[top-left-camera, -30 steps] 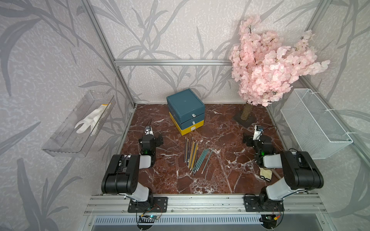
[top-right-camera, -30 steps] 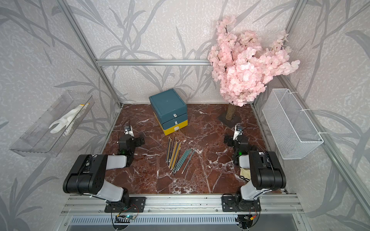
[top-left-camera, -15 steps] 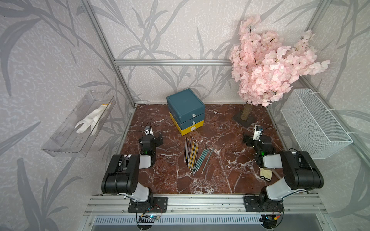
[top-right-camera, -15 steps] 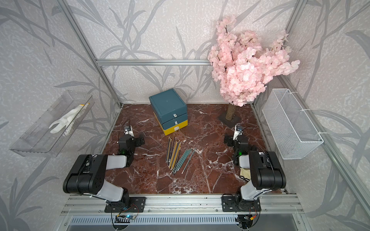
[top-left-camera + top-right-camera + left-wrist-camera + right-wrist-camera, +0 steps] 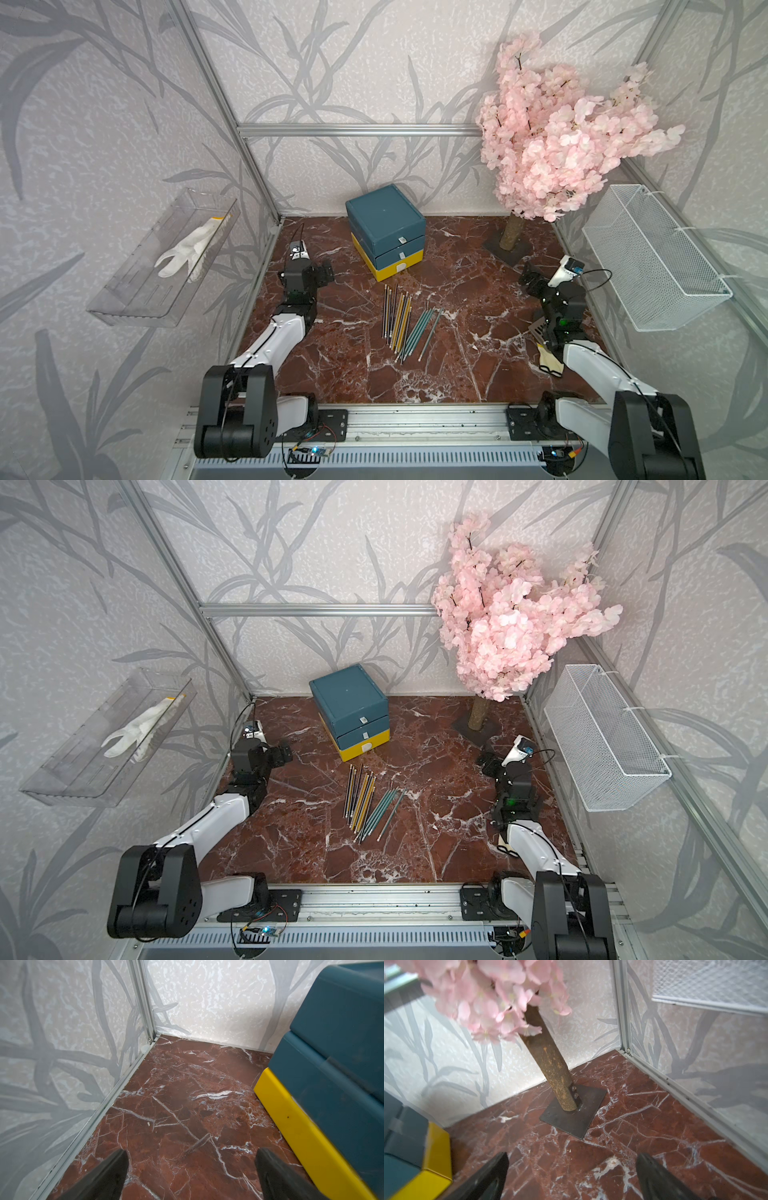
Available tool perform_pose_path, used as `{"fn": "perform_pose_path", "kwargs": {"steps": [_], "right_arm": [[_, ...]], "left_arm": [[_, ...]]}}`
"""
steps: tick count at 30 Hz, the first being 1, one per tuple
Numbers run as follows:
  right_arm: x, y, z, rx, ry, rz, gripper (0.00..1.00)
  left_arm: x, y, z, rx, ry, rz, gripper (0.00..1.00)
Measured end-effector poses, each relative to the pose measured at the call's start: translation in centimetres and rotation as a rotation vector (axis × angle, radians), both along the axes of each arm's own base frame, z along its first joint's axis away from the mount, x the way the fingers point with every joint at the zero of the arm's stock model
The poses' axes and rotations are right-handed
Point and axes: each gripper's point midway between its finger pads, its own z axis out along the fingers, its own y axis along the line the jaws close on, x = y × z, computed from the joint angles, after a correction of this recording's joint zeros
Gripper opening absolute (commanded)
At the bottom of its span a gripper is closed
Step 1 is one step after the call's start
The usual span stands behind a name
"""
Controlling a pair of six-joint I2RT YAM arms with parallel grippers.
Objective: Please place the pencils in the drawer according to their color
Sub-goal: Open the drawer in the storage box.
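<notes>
Although set up for sorting, judged not yet started, with everything left to do. Near centre of red-brown marble desk [image 5: 469, 345], thin navy, yellow and teal pencils [image 5: 405, 324] in a loose fan, lying flat. At 9 o'clock left claw [image 5: 191, 1152], at 3 o'clock right claw [image 5: 572, 1155], both spread wide, gripping nothing. Toward 12 o'clock, cube-shaped teal-and-yellow plastic drawer [image 5: 386, 226], all three tiers closed. Beyond, grey leaf-patterned walls [image 5: 374, 62]; pink blossom tree [image 5: 552, 141] at 2 o'clock.
</notes>
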Motion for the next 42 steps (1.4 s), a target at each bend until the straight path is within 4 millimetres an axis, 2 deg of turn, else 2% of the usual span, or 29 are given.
{"fn": "perform_pose_path", "kwargs": {"steps": [3,8,10,13,16,19,21,23,25,28,32,38,42], "right_arm": [[-0.5,1.0,0.5,0.159,-0.011,0.051,0.99],[-0.6,6.0,-0.9,0.398,0.061,0.235,0.99],[-1.0,9.5,-2.0,0.448,0.121,0.321,1.00],[-2.3,16.0,-3.7,0.467,0.229,0.468,1.00],[-3.0,21.6,-4.3,0.485,0.312,0.577,1.00],[-1.7,25.5,-4.2,0.544,0.351,0.620,1.00],[-0.5,27.6,-4.1,0.599,0.368,0.638,0.95],[1.0,29.8,-3.9,0.677,0.372,0.666,0.90],[2.5,31.8,-3.9,0.767,0.371,0.695,0.88],[4.5,34.0,-4.2,0.890,0.367,0.731,0.88],[5.8,35.3,-4.1,0.968,0.372,0.750,0.89],[7.2,36.8,0.2,0.980,0.313,0.822,0.86],[7.9,37.6,2.6,0.988,0.283,0.862,0.76]], "left_arm": [[-0.3,-0.2,1.7,-0.062,0.009,0.017,1.00],[-0.3,-0.8,4.3,-0.159,0.043,0.027,1.00],[-0.5,-1.1,5.1,-0.191,0.059,0.030,1.00],[-0.5,-1.5,6.5,-0.232,0.073,0.024,1.00],[0.1,-2.1,8.4,-0.270,0.083,0.007,1.00],[1.6,-2.8,10.2,-0.306,0.089,-0.022,1.00],[2.8,-3.4,11.0,-0.336,0.104,-0.044,1.00],[4.1,-4.1,11.4,-0.367,0.124,-0.071,1.00],[5.7,-5.0,11.4,-0.396,0.152,-0.101,1.00],[7.6,-6.2,10.8,-0.430,0.199,-0.139,1.00],[9.3,-7.5,9.5,-0.458,0.254,-0.178,1.00],[10.4,-8.7,7.8,-0.486,0.314,-0.210,1.00],[10.8,-9.2,7.0,-0.497,0.335,-0.222,1.00]]}}
